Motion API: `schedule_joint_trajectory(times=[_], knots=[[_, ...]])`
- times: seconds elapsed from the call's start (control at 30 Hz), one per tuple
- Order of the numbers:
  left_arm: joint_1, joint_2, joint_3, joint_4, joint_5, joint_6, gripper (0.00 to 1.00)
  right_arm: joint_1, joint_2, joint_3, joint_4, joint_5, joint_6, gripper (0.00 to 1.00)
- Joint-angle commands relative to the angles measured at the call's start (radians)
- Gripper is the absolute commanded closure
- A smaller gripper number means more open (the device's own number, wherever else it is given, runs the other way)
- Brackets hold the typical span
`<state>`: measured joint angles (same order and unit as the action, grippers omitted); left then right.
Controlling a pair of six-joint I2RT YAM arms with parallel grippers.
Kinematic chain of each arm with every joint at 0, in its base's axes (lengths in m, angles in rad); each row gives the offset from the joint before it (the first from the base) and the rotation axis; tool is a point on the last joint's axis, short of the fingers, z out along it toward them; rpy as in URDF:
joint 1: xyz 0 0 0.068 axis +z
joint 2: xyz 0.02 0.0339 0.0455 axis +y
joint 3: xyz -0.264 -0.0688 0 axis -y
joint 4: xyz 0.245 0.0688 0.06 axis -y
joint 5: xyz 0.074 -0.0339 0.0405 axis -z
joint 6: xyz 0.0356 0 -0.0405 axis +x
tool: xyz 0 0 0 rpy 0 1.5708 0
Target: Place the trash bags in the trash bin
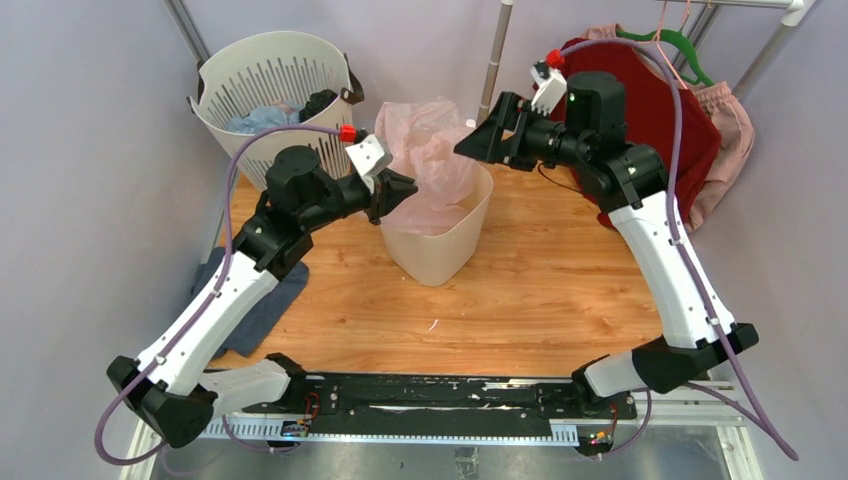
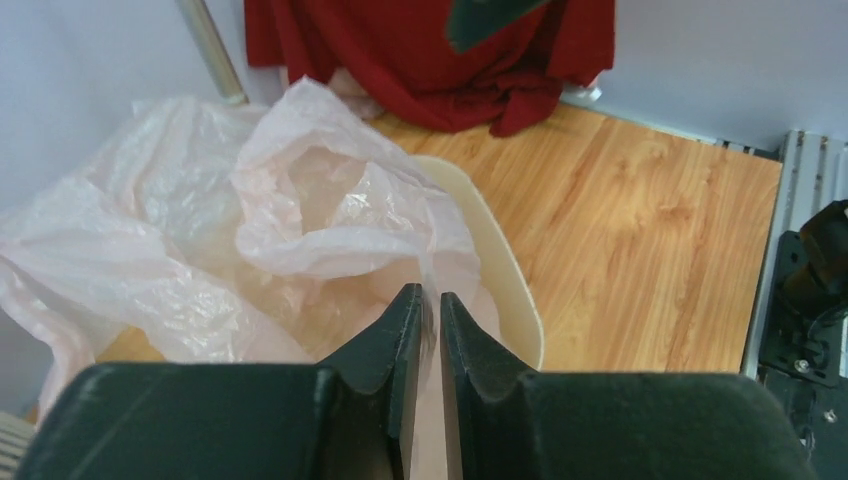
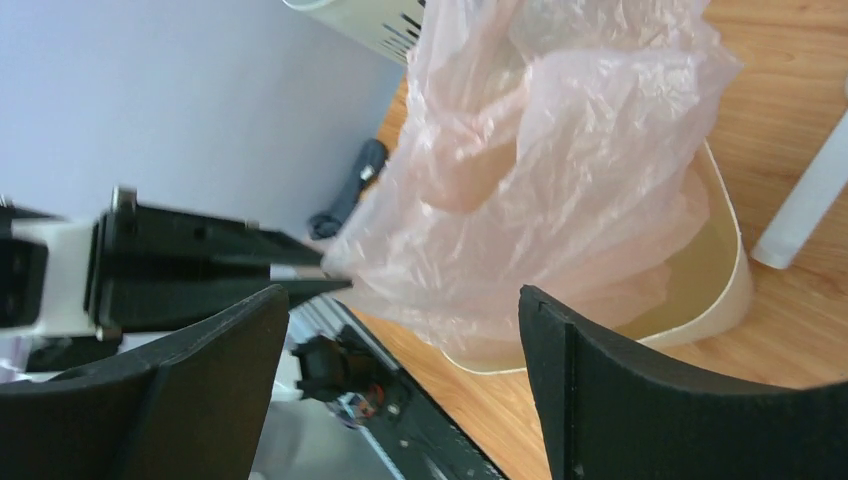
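A thin, crinkly pale-pink trash bag (image 1: 430, 150) is sitting partly inside a cream bin (image 1: 440, 250) that is standing upright near the middle of the wooden surface (image 1: 560, 280). The bag's lower part is lying down in the bin, while its crumpled upper part is billowing above the rim and leaning toward the back. The left hand (image 1: 408, 188) is reaching in at the bin's left rim; its two dark fingers (image 2: 400, 340) are pressing nearly together and pinching a fold of the bag's film, which is drawing taut toward their tips. The right hand (image 1: 478, 135) is hovering at the bag's right side, above the bin's rim, with its jaws spread wide and gripping nothing. A white slotted basket (image 1: 270, 70) is standing at the back left, a red garment (image 1: 650, 110) is hanging at the back right, and a blue-grey cloth (image 1: 265, 305) is lying under the left arm.
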<state>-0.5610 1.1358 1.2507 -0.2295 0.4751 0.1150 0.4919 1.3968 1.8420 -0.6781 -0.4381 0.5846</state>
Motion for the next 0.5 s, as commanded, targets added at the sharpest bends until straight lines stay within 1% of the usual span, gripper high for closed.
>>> schedule_joint_trajectory(times=[0.0, 0.13, 0.2, 0.27, 0.33, 0.37, 0.47], knots=[[-0.009, -0.051, -0.031, 0.117, 0.087, 0.035, 0.82, -0.062, 0.045, 0.080, 0.083, -0.203, 0.131, 0.11], [-0.010, -0.005, 0.013, 0.041, 0.135, 0.070, 0.83, -0.059, 0.103, 0.157, 0.086, -0.197, 0.136, 0.18], [-0.010, 0.007, 0.009, 0.055, 0.157, 0.055, 0.83, -0.055, 0.137, 0.195, 0.078, -0.208, 0.133, 0.21], [-0.009, 0.017, -0.002, 0.078, 0.170, 0.036, 0.83, -0.042, 0.191, 0.275, 0.001, -0.186, 0.096, 0.23], [-0.010, 0.033, -0.001, 0.076, 0.180, 0.031, 0.83, -0.024, 0.253, 0.377, -0.154, -0.138, 0.033, 0.23], [-0.010, 0.038, 0.001, 0.072, 0.183, 0.031, 0.83, -0.014, 0.278, 0.409, -0.185, -0.109, 0.010, 0.23], [-0.015, 0.048, 0.001, 0.071, 0.191, 0.026, 0.83, 0.011, 0.312, 0.435, -0.278, -0.020, -0.035, 0.23]])
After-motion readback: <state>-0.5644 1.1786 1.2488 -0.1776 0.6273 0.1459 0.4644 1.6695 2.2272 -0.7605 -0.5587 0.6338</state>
